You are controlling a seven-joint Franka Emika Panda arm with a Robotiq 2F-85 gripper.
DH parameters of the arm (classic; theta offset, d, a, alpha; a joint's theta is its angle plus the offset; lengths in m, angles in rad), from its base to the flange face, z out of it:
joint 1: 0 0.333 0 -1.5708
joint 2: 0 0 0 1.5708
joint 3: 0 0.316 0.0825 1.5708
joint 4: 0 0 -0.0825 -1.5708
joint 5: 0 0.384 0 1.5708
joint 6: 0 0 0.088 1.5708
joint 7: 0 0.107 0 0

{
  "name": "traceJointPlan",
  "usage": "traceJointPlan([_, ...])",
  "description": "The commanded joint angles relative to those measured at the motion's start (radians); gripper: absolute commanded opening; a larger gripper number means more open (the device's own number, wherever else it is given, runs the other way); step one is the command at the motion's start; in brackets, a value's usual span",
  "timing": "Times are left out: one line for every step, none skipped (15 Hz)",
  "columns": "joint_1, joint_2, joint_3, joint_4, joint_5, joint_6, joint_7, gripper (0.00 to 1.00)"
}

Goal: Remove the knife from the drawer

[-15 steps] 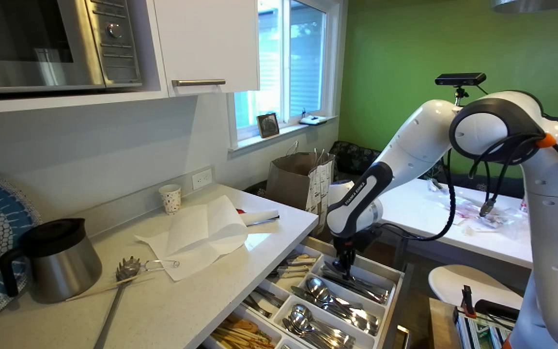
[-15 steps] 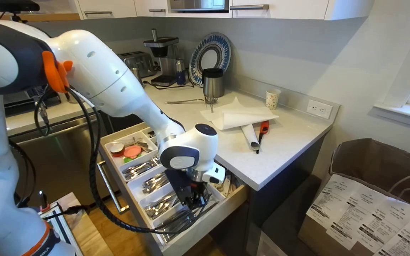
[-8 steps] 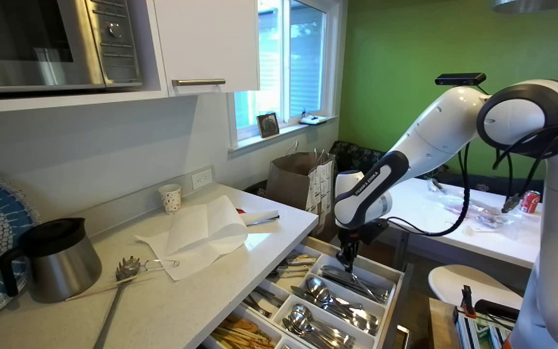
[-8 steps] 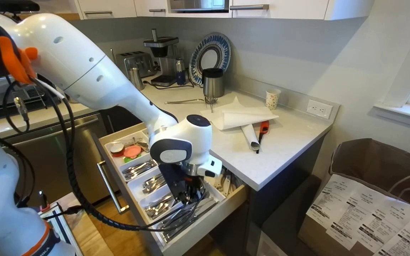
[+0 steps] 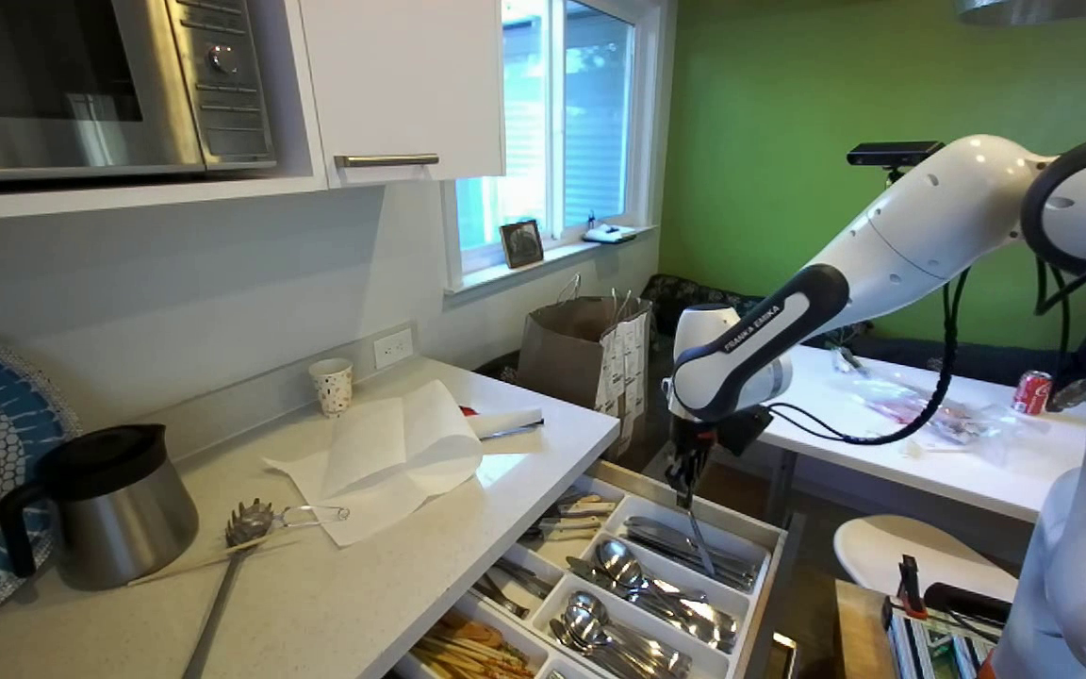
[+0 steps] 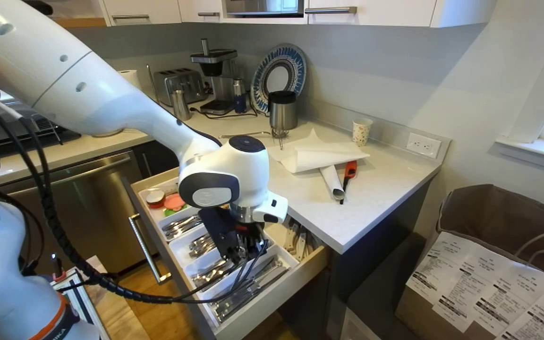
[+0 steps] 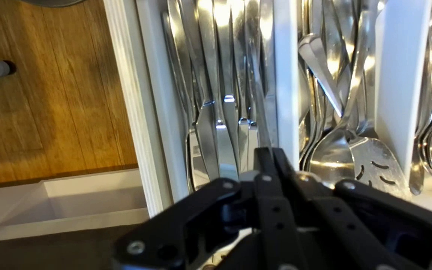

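The drawer (image 5: 758,622) is open and holds a divided white tray of silver cutlery. It also shows in an exterior view (image 6: 276,304) and the wrist view (image 7: 135,90). My gripper (image 5: 686,498) points down above the tray's knife compartment. In the wrist view its fingertips (image 7: 271,152) are closed on one end of a slim silver knife (image 7: 260,103). The knife hangs tilted from the fingertips (image 5: 700,542), its lower end low over the other knives; I cannot tell whether it touches them. Around the gripper (image 6: 243,255) in an exterior view, cables and the gripper largely hide the knife.
Several knives (image 7: 221,150) lie below in the same compartment. A spoon compartment (image 5: 637,589) is beside it. Wooden-handled pieces (image 6: 300,241) lie at the drawer's inner side. The countertop edge (image 5: 543,495) overhangs the drawer. A paper bag (image 5: 567,354) stands beyond.
My gripper has risen out of the knife compartment. The knife has come up with it, tilting steeper as one end lifts.
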Motion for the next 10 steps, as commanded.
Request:
traceJointPlan([0.012,-0.104,-0.024,-0.079,0.028,0.033,-0.047,0.01])
traceJointPlan([0.015,-0.120,-0.028,-0.087,0.029,0.037,-0.055,0.01])
traceJointPlan([0.017,-0.136,-0.033,-0.096,0.027,0.041,-0.056,0.01])
traceJointPlan([0.019,-0.148,-0.038,-0.103,0.028,0.043,-0.059,0.01])
traceJointPlan([0.021,-0.164,-0.042,-0.112,0.028,0.051,-0.063,0.01])
traceJointPlan([0.024,-0.178,-0.047,-0.121,0.028,0.055,-0.068,0.01])
traceJointPlan([0.027,-0.192,-0.051,-0.128,0.027,0.058,-0.071,0.01])
traceJointPlan([0.029,-0.204,-0.054,-0.135,0.024,0.059,-0.072,0.01])
traceJointPlan([0.031,-0.210,-0.058,-0.139,0.022,0.059,-0.072,0.01])
traceJointPlan([0.034,-0.218,-0.061,-0.143,0.022,0.059,-0.073,0.01])
